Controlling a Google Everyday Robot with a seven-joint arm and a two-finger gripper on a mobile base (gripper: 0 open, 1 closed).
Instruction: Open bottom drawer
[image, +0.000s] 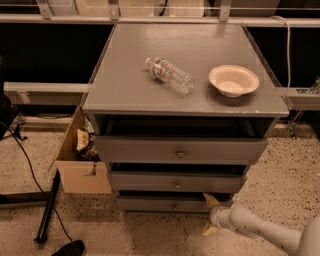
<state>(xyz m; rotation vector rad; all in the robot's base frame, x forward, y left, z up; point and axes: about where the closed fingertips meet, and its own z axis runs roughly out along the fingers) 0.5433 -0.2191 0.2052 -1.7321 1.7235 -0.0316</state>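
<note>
The bottom drawer (150, 204) sits lowest in the grey cabinet (125, 85), just above the speckled floor (150, 235). Its slim front carries a small round knob (174, 205) at the middle. A dark gap shows above its top edge, as it does above the middle drawer (150, 182) and the top drawer (140, 149).

The gripper (208, 215) is low at the near right, at the right end of the bottom drawer's front and well right of the knob. Its two tan fingers are spread apart and hold nothing. The upper finger (211, 200) overlaps the drawer's right end (whether it truly touches the front I cannot tell), and the lower one points down toward the floor. The white arm (250, 226) runs off to the near right corner.

On the cabinet's top a clear plastic bottle (170, 75) lies on its side near the middle, with a pale bowl (233, 80) standing to its right, apart from it. Just left of the cabinet an open cardboard box (82, 176) rests on the floor, and a black bar (47, 207) lies at the near left
</note>
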